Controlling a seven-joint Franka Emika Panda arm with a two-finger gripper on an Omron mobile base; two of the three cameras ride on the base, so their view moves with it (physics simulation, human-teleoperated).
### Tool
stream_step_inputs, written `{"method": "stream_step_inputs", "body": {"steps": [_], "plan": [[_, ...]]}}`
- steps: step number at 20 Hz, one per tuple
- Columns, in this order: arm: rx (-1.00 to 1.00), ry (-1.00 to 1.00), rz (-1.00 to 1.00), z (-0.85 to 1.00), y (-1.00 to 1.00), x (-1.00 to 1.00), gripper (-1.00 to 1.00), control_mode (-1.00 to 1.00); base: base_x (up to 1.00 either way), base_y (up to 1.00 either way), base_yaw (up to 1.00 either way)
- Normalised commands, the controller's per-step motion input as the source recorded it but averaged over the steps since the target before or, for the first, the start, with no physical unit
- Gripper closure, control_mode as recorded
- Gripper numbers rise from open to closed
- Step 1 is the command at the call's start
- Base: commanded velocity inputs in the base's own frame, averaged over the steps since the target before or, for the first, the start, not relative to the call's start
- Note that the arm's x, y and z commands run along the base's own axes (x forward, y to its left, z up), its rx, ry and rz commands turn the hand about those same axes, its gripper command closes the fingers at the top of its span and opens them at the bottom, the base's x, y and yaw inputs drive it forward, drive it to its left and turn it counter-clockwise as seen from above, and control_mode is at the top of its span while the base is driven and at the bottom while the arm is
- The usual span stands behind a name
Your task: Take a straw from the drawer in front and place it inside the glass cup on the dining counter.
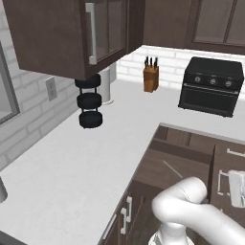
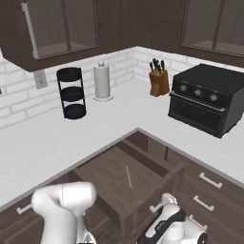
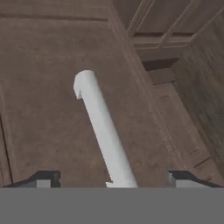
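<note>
Close under the hand camera runs the drawer's silver bar handle (image 3: 103,131), with the gripper (image 3: 113,177) set over it, its two dark fingertips (image 3: 43,177) spread wide apart on either side and touching nothing. Behind it the drawer (image 2: 102,167) stands pulled open below the white worktop (image 2: 57,138), and the straw (image 2: 128,177) lies flat on the drawer floor near its middle, slanting slightly toward the front edge.
</note>
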Motion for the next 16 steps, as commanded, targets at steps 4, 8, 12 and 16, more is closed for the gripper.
{"method": "stream_step_inputs", "body": {"steps": [4, 8, 12, 16], "plan": [[-0.18, 0.00, 0.00, 0.67, -0.19, -0.21, -1.00, -1.00, 0.00, 0.00, 0.00], [-0.31, 0.00, 0.00, 0.98, 0.17, 0.00, -1.00, -1.00, 0.00, 0.00, 0.00], [-0.49, 0.03, 0.02, 1.00, 0.81, 0.03, -1.00, -1.00, 0.00, 0.00, 0.00], [-0.62, 0.02, 0.11, 0.87, 0.86, 0.05, -1.00, -1.00, 0.00, 0.00, 0.00]]}}
